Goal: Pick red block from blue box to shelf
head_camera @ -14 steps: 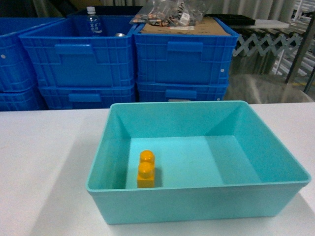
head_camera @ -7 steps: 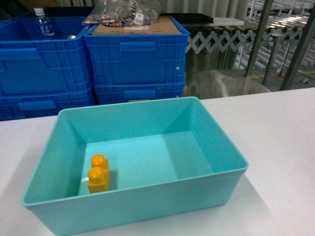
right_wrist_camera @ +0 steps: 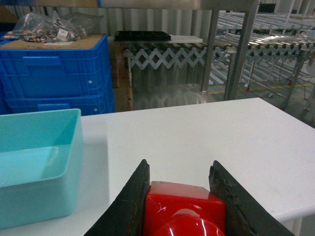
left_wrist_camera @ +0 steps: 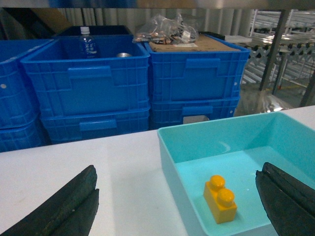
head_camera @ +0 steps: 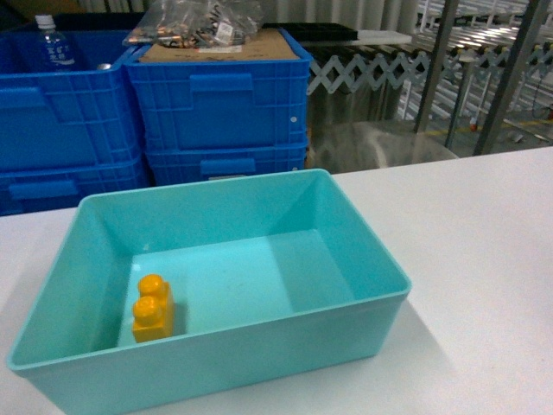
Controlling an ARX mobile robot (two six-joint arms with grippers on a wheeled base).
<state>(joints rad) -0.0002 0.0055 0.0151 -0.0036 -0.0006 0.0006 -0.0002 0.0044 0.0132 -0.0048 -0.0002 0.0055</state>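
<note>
The red block [right_wrist_camera: 184,209] shows only in the right wrist view, where my right gripper [right_wrist_camera: 179,163] is shut on it, a black finger against each side and the stud facing the camera. It is held above the white table [right_wrist_camera: 197,132], to the right of the blue box [right_wrist_camera: 34,196]. The turquoise box [head_camera: 216,225] holds only a yellow-orange two-stud brick [head_camera: 151,307]. My left gripper [left_wrist_camera: 178,169] is open wide, held in the air above the box's walls. Steel posts of the shelf [right_wrist_camera: 242,54] rise beyond the table's far edge. Neither gripper shows in the head view.
Stacked dark blue crates [head_camera: 216,104] stand behind the table, with a water bottle [head_camera: 54,43] and a bag of parts [head_camera: 199,22] on top. An accordion conveyor [head_camera: 363,73] runs behind. The table's right corner [right_wrist_camera: 295,209] lies near the right gripper.
The head view has swung to the right: the blue box and crates have slid left in the frame, and more bare table and steel posts show on the right.
</note>
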